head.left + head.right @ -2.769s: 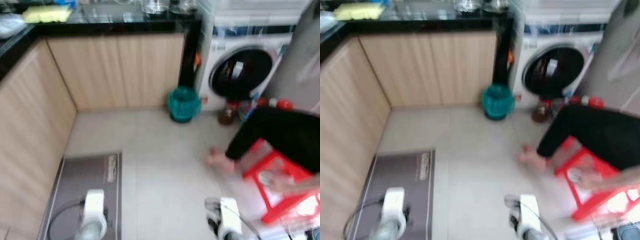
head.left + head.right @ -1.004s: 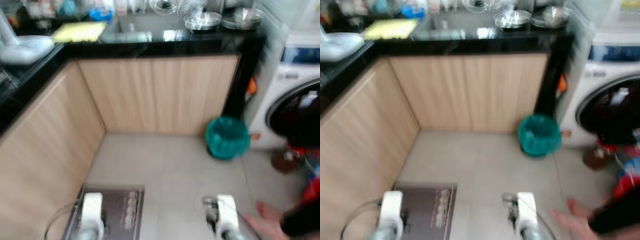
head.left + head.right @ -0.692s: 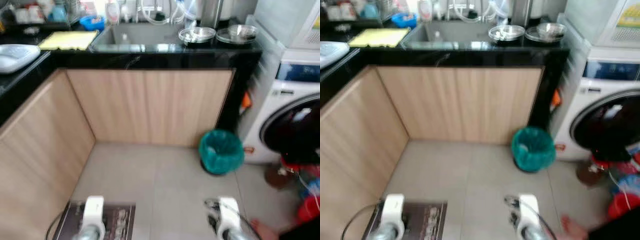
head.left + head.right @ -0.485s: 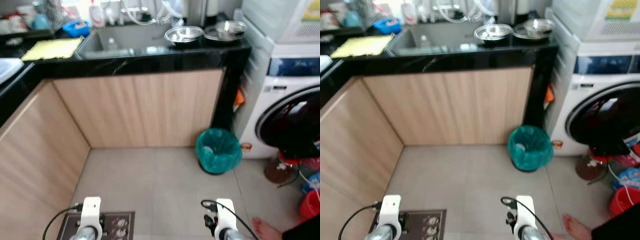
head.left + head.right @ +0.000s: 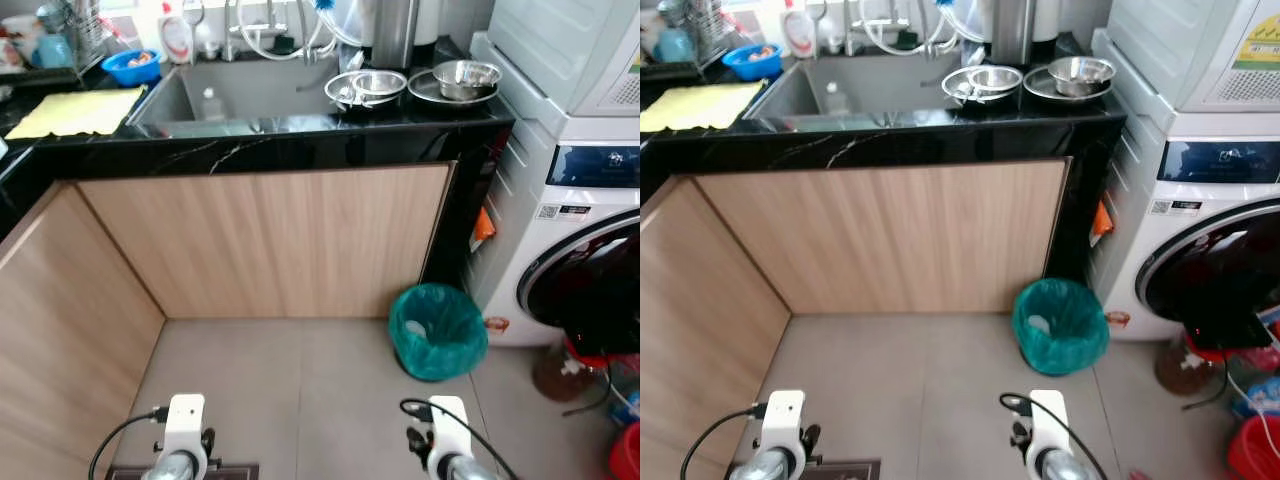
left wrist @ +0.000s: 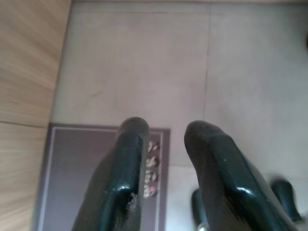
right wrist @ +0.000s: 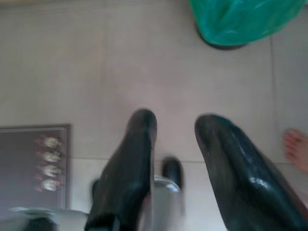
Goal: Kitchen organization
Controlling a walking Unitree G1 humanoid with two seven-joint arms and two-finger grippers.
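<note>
Steel bowls (image 5: 467, 79) beside sink (image 5: 235, 92) on black counter (image 5: 300, 140). Left gripper (image 6: 166, 132) and right gripper (image 7: 175, 120) high over floor (image 5: 300, 390), jaws narrowly apart, empty.

A home kitchen. A black stone table (image 5: 300, 140) runs over pale wood cabinet fronts (image 5: 270, 240), with a sunken sink (image 5: 240, 90) and taps at 12 o'clock. Steel bowls (image 5: 465, 78) sit at 1 o'clock beside a white washing machine (image 5: 575, 230) at 3 o'clock. A green-lined waste bin (image 5: 437, 331) stands on the grey tiled floor (image 5: 300, 400). A yellow cloth (image 5: 75, 110) and a blue bowl (image 5: 130, 65) lie at 10 o'clock.
</note>
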